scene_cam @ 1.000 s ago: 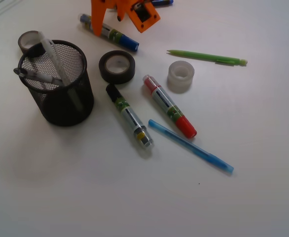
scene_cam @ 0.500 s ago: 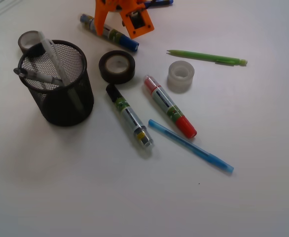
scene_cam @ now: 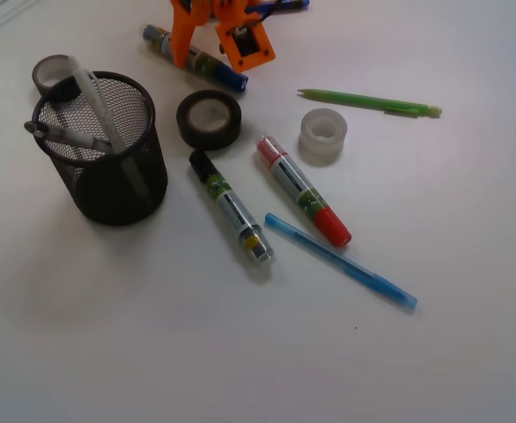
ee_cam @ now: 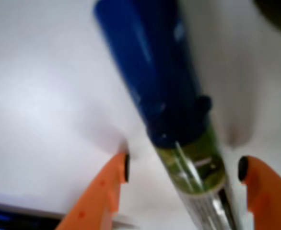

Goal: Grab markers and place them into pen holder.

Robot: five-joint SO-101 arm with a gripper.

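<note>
The blue-capped marker [scene_cam: 214, 69] lies at the table's far edge. My orange gripper [scene_cam: 207, 35] is lowered over it, open. In the wrist view the marker [ee_cam: 179, 124] lies between my fingertips [ee_cam: 116, 177], a gap on each side, the gripper [ee_cam: 183, 168] straddling its green label. The black-capped marker [scene_cam: 230, 205] and the red-capped marker [scene_cam: 303, 189] lie side by side in the middle. The black mesh pen holder [scene_cam: 108, 159] stands at the left with a pen and a white marker in it.
A black tape roll [scene_cam: 209, 119] lies between the blue marker and the black one. A clear tape roll [scene_cam: 322, 135], a green mechanical pencil [scene_cam: 369, 103] and a thin blue pen [scene_cam: 339, 259] lie to the right. Another tape roll [scene_cam: 51, 72] sits behind the holder.
My gripper has moved down and slightly left over the blue-capped marker, now straddling it. Nothing else on the table has moved.
</note>
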